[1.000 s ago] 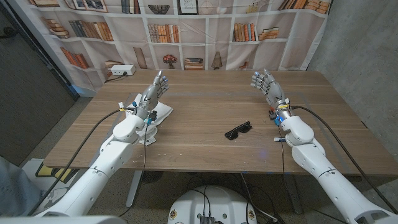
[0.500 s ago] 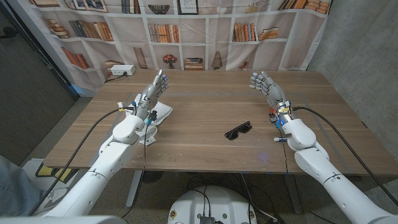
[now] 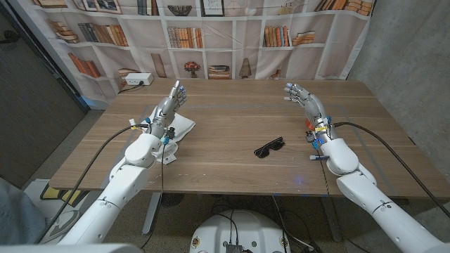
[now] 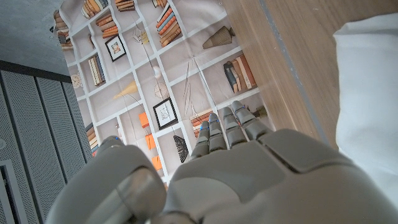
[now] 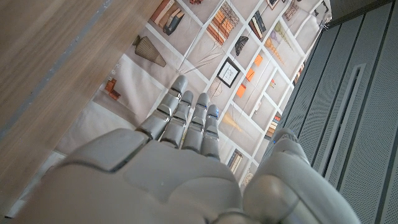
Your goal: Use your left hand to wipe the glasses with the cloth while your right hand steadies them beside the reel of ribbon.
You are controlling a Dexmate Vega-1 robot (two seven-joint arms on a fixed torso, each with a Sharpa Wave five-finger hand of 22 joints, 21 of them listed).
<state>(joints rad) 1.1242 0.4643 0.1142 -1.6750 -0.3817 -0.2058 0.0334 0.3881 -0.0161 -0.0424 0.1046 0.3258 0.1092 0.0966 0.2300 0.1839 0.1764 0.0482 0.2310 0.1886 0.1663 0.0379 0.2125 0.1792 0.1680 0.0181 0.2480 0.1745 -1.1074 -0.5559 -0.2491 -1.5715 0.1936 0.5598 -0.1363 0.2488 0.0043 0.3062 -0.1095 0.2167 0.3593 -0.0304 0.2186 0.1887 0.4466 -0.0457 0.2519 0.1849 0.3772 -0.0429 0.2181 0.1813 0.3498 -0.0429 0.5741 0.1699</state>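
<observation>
Black glasses (image 3: pixel 269 147) lie on the wooden table (image 3: pixel 225 169), right of its middle. A white cloth (image 3: pixel 181 127) lies crumpled at the left; its edge is the white cloth (image 4: pixel 367 93) in the left wrist view. My left hand (image 3: pixel 169 105) is raised well above the table with straight fingers and holds nothing; the same left hand (image 4: pixel 249 168) is seen from behind in its wrist view. My right hand (image 3: pixel 303 96) is raised behind and to the right of the glasses, well apart from them, fingers extended and empty. In its wrist view the right hand (image 5: pixel 174 155) faces the bookshelf backdrop.
A white power strip (image 3: pixel 137 79) sits at the table's far left corner. A bookshelf-print curtain (image 3: pixel 232 35) hangs behind the far edge. Cables (image 3: pixel 380 133) run along both arms. Bare wood lies between the cloth and the glasses.
Both arms have shifted slightly outward, the left toward the left and the right toward the right. The hands stay raised and empty. Glasses and cloth have not moved.
</observation>
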